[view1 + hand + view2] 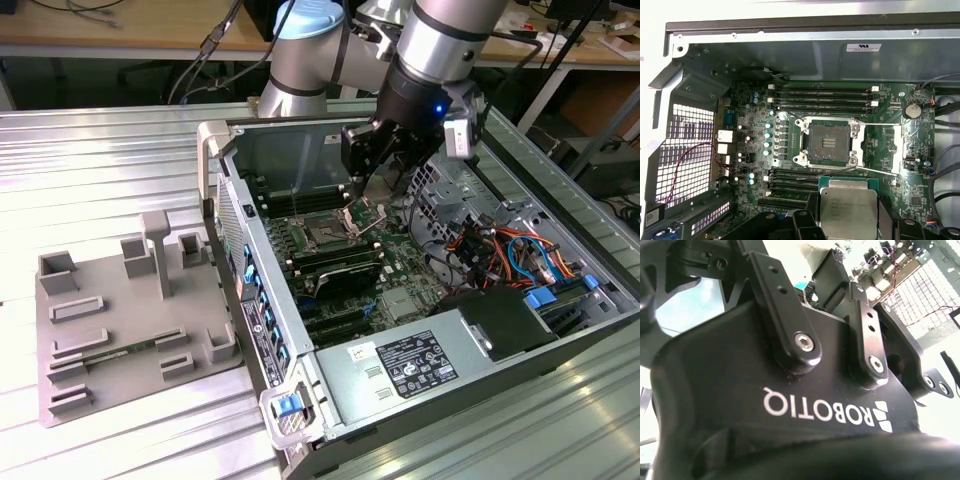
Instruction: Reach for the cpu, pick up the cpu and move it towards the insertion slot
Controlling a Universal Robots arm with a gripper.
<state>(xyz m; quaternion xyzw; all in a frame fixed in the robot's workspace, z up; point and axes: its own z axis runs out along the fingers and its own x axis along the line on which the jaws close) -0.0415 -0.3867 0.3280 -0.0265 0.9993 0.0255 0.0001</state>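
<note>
Ribbed grey metal tabletop [120, 150] carries an open desktop computer case [300, 400] lying on its side, with a grey plastic tray of raised rectangular frames [110, 320] beside it toward the exterior view's left. Workbenches and cables fill the background.

My black two-finger gripper [372, 178] is inside the case, above the green motherboard [890, 150]. In the first wrist view, the small thin square cpu with a silvery-white metal top and greenish rim [847, 210] sits between my dark fingers [812, 207], which bear on two of its opposite edges; I am clamped on it. It hangs close to the insertion slot, a square dark socket in a silvery metal frame [829, 142], with a wire lever [880, 171] crossing between them. The socket is uncovered and unoccupied. Long narrow black memory slots [822, 97] run along its far side.

Handling judgement:
- Mass: light; a modest clamp force should suffice.
- Stiffness: rigid plate; it will not flex under grip.
- Surface: the smooth metal lid is probably slippery, so edge contact is the better hold.
- Fragility: the underside contacts and the socket's fine pins are likely delicate; tilt or sideways scrape risks damage.
- Hold point: opposite rim edges, centred, keeping the chip level.
</note>
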